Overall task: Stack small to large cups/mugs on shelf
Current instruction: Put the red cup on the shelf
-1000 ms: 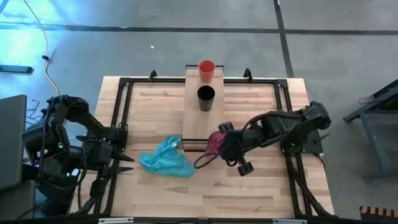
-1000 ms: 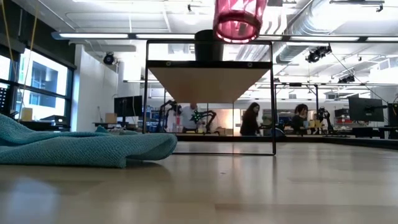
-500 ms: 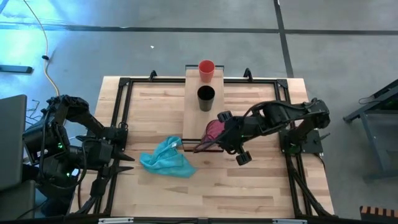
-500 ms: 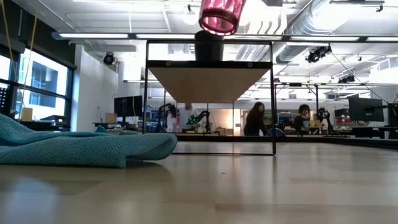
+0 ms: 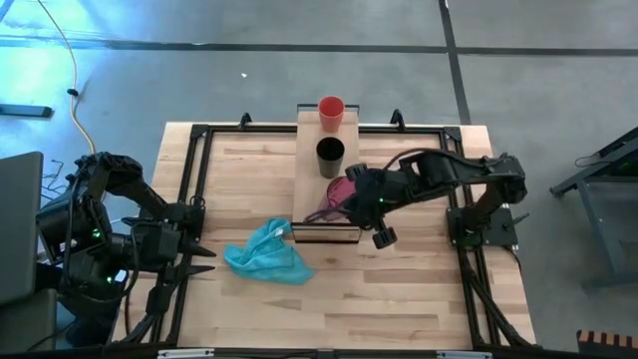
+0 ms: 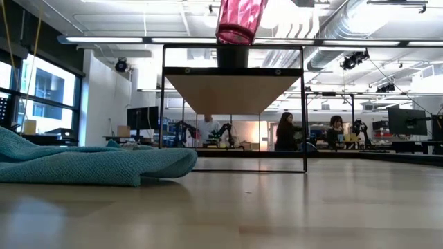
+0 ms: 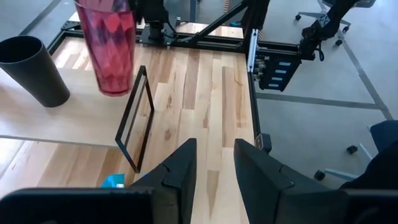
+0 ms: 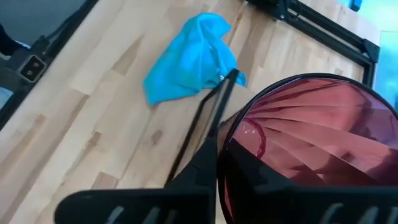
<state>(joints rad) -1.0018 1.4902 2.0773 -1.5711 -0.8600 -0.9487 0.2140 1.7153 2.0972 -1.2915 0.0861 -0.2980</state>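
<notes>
The see-through pinkish-red cup (image 5: 337, 203) hangs in my right gripper (image 5: 349, 199) above the near half of the pale wood shelf (image 5: 309, 184), just on the near side of the black cup (image 5: 330, 157). The black cup and the small orange-red cup (image 5: 331, 112) stand upright on the plank, the orange-red one at its far end. In the low view the pinkish cup (image 6: 239, 21) is tilted, above the shelf top (image 6: 234, 86). My left gripper (image 5: 202, 261) waits open near the table's left edge. In its wrist view the pinkish cup (image 7: 114, 50) is beside the black cup (image 7: 34, 71). My right gripper holds the pinkish-red cup at its rim (image 8: 233, 134). One dark finger (image 8: 208, 168) lies along the outside of the wall; the other finger is inside the cup. The arm reaches in from the table's right. The cup is lifted clear of the shelf and tilted.
A light blue cloth (image 5: 267, 253) lies crumpled on the slatted tabletop, left of the shelf's near end, where the thin black frame (image 7: 135, 118) stands. Black rails (image 5: 189, 189) run around the tabletop. People and other robots show in the room beyond.
My right gripper has carried the pinkish-red cup toward the table's far edge and a little left, from beyond the shelf's near end to over the plank beside the black cup. The cup is still held tilted.
</notes>
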